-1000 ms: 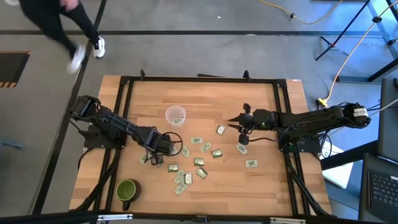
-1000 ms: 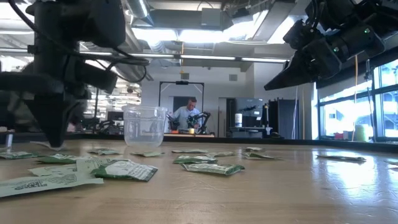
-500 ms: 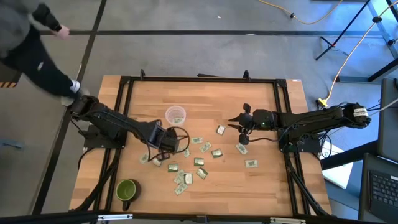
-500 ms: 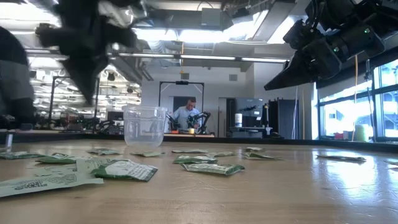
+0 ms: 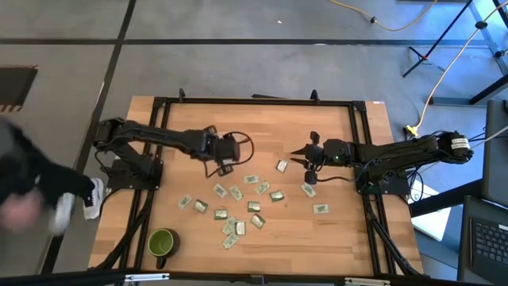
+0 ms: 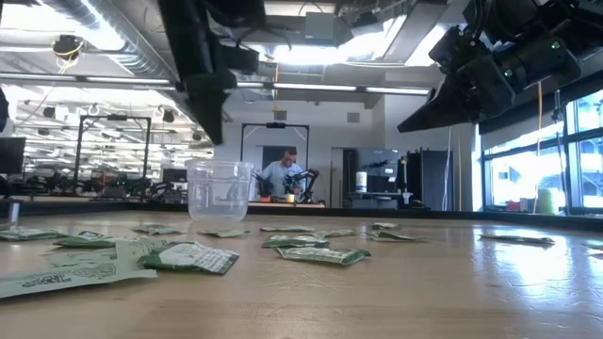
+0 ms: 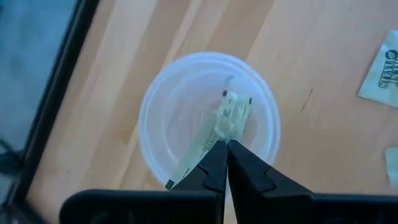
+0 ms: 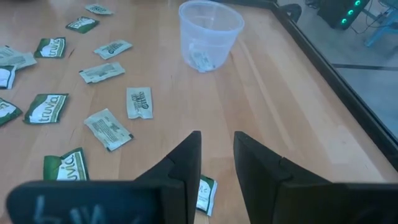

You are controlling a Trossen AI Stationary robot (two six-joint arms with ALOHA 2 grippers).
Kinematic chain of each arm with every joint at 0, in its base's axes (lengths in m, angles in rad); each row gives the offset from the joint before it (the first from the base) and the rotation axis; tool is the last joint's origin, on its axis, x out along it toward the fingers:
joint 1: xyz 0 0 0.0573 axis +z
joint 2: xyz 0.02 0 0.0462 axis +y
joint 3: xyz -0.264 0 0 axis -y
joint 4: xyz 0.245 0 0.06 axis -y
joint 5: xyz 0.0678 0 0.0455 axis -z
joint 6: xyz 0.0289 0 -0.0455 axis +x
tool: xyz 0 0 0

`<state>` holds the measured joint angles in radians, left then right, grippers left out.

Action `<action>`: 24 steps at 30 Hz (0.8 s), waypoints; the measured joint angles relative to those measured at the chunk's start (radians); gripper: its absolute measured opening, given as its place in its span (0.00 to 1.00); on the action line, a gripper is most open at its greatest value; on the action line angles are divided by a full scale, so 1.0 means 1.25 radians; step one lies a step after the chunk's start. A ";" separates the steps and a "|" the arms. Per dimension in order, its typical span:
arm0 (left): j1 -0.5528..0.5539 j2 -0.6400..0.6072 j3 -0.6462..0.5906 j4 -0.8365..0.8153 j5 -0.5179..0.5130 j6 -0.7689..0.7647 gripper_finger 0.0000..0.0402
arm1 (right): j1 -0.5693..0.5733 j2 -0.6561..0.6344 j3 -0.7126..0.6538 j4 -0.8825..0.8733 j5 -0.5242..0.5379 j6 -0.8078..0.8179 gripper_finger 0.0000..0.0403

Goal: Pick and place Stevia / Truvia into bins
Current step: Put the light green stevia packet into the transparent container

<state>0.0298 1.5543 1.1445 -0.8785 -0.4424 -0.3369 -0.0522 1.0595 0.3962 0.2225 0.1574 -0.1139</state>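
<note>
Left wrist view: the left gripper (image 7: 226,144) pinches a sachet (image 7: 200,144) right above the cup (image 7: 163,106), while the right gripper (image 8: 216,149) waits apart, fingers parted.

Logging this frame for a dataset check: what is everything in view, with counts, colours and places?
Small flat green-and-white paper sachets: roughly fifteen loose, scattered mid-table; one more pinched in the left claw; at least one inside the cup.
Round clear plastic cup: one, translucent, upright on the table's far half, directly under the left claw.
Opaque green mug: one, near-left corner of the table.
Wooden table: one, light brown, black frame.
Person: one, blurred, on the floor left of the table.
Left claw: shut on a sachet above the cup.
Right claw: jaws apart, empty, hovering over sachets on the right.
</note>
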 joint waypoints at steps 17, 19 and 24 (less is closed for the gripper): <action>0.103 0.007 -0.022 0.074 0.124 0.064 0.01 | 0.000 0.000 0.000 0.004 0.000 0.000 0.25; 0.102 0.017 -0.022 0.080 0.137 0.064 0.01 | 0.000 0.000 0.000 0.004 0.000 0.000 0.25; 0.102 0.056 -0.022 0.081 0.140 0.063 0.01 | 0.000 0.000 0.000 0.004 0.000 0.000 0.25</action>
<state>0.1570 1.6248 1.1164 -0.7775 -0.2678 -0.2581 -0.0523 1.0595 0.3962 0.2277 0.1570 -0.1135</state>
